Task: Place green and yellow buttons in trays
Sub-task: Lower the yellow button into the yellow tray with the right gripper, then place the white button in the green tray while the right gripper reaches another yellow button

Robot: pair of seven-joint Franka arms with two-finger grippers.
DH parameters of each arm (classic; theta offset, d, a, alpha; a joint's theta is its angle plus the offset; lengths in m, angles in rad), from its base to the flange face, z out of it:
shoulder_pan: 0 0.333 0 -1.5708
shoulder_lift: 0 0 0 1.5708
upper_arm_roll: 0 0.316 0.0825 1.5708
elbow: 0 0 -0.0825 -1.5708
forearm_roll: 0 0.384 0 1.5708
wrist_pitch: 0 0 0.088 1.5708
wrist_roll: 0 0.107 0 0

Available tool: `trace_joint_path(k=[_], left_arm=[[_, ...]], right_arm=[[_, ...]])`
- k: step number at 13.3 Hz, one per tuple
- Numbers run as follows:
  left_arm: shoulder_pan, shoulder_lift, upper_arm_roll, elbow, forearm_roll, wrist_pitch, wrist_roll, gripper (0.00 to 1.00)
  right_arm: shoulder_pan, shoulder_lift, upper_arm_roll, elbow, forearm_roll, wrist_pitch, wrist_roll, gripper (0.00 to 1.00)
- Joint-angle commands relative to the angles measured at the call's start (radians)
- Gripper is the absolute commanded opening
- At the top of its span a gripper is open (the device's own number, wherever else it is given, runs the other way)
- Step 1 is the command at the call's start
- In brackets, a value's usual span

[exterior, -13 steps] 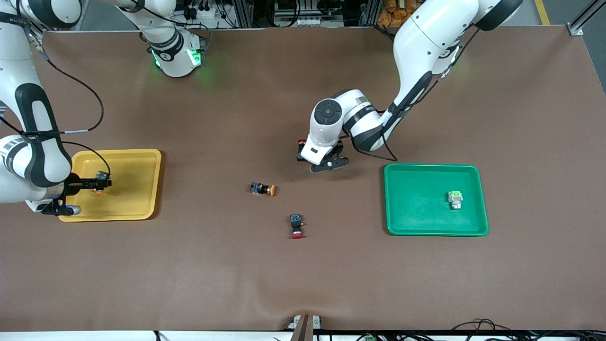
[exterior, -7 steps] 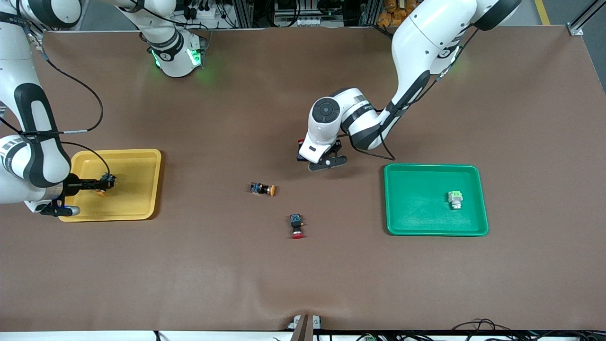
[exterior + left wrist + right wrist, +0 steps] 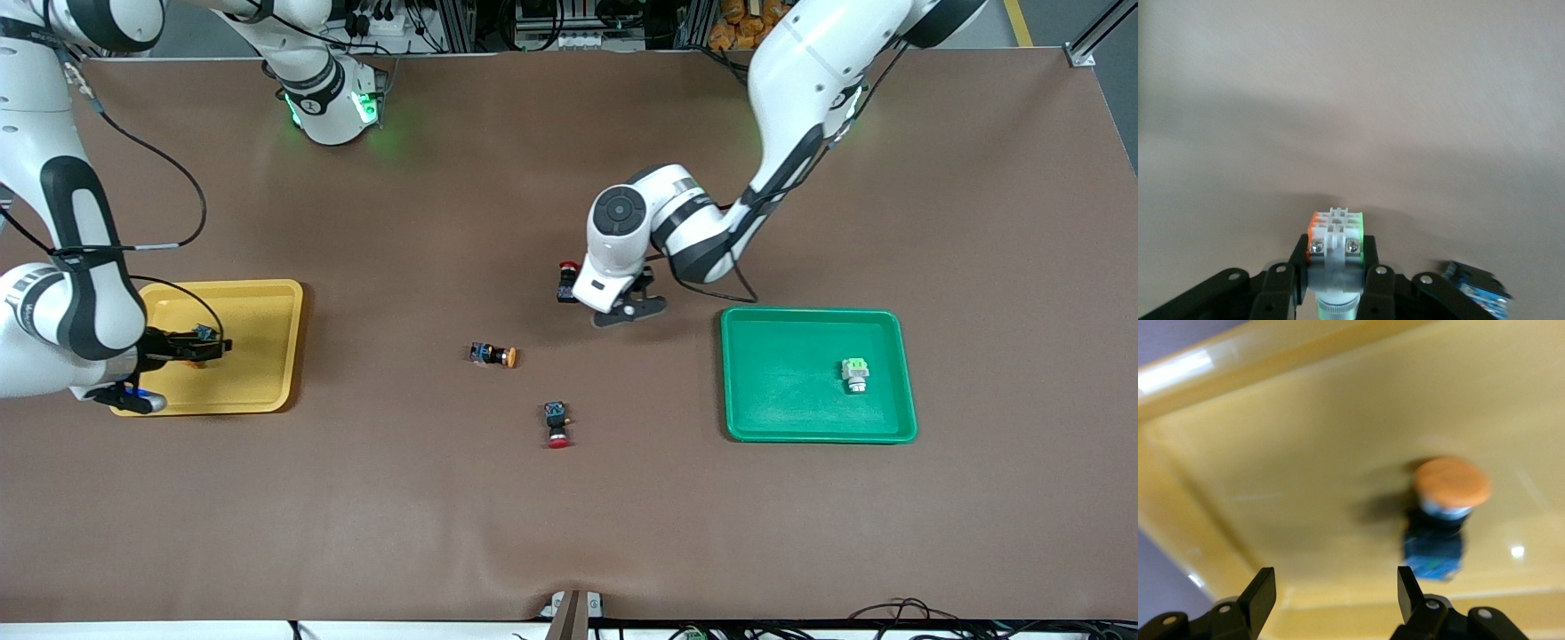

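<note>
The left gripper [image 3: 1333,277] is low over the brown tabletop [image 3: 622,516] near its middle, between the two trays, its fingers [image 3: 1375,290] clamped tight on a whitish green button [image 3: 1336,233] with a silver collar; just beside it lies a black switch with a red cap [image 3: 564,266], partly hidden by the arm. The right gripper [image 3: 1331,593] hangs over the yellow tray [image 3: 267,302] at the right arm's end of the tabletop, fingers spread wide and holding nothing, with a yellow button [image 3: 1445,513] lying in the tray just under it. A second green button [image 3: 854,374] stands in the green tray [image 3: 756,418] toward the left arm's end. Another yellow button [image 3: 494,356] lies on its side on the bare tabletop between the trays, and a second red-capped switch [image 3: 556,424] lies near it, closer to the front camera
</note>
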Motion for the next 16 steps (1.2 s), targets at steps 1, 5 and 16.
trace_joint_path(k=[1, 5, 16], left_arm=[[0.091, -0.134, -0.007, -0.027, 0.021, -0.125, 0.151, 0.0], [0.272, -0.191, -0.012, -0.032, 0.012, -0.171, 0.446, 0.0], [0.675, -0.112, -0.011, -0.178, 0.019, 0.188, 0.82, 1.0]], right_arm=[[0.1, -0.065, -0.004, -0.001, 0.007, -0.07, 0.203, 0.83], [0.273, -0.125, -0.003, -0.001, 0.007, -0.1, 0.522, 0.86], [0.674, -0.085, -0.007, 0.062, 0.087, 0.112, 1.383, 1.0]])
